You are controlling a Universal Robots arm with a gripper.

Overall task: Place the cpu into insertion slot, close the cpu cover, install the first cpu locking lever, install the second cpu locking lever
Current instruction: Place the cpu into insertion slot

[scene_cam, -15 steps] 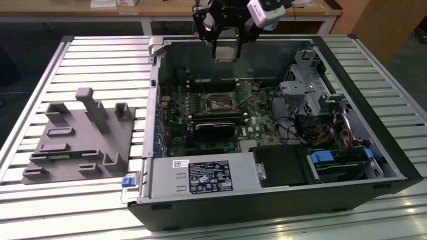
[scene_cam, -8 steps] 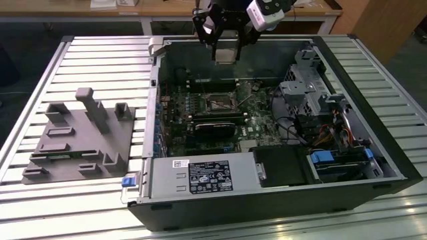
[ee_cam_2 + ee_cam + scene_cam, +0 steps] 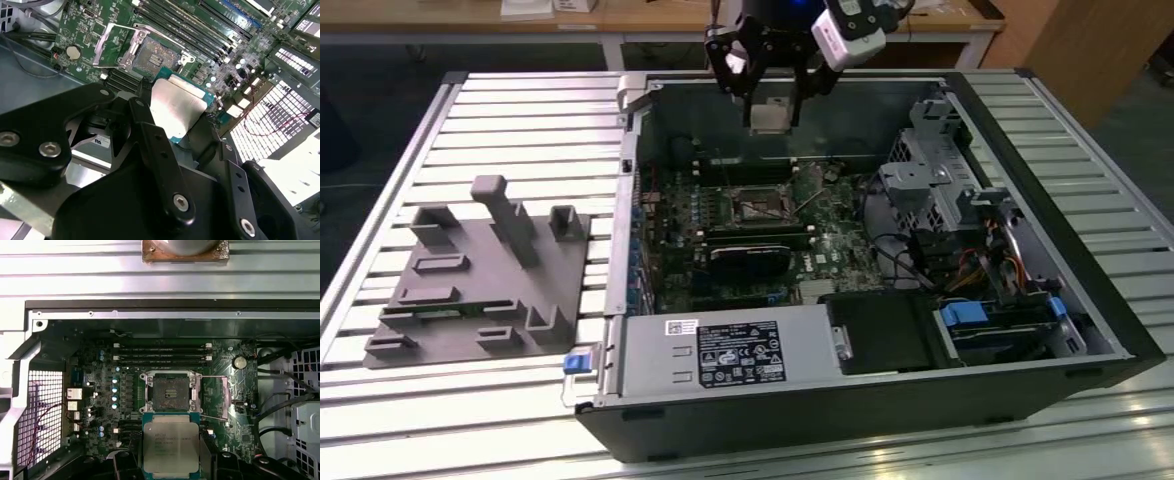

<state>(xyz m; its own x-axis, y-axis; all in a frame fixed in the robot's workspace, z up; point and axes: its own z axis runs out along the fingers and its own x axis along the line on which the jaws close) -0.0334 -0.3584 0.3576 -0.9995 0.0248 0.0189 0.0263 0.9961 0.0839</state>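
My gripper (image 3: 771, 100) hangs above the back of the open computer case, shut on the cpu (image 3: 771, 112). In both wrist views the cpu (image 3: 171, 444) (image 3: 177, 107) is a flat silver-grey square with a green edge, held between the black fingers (image 3: 150, 135). The insertion slot (image 3: 170, 392) (image 3: 152, 55) (image 3: 758, 205) lies bare on the green board with its dark centre showing, a short way off from the held chip. The cpu cover (image 3: 214, 395) (image 3: 112, 44) is a thin silvery frame, swung open beside the slot.
Long black memory slots (image 3: 162, 352) run beside the socket. Inside the case (image 3: 630, 200) are a silver-grey power supply (image 3: 720, 352) at the front and a metal drive cage (image 3: 931, 190) with cables at the exterior view's right. A grey fixture (image 3: 474, 275) rests on the slatted table.
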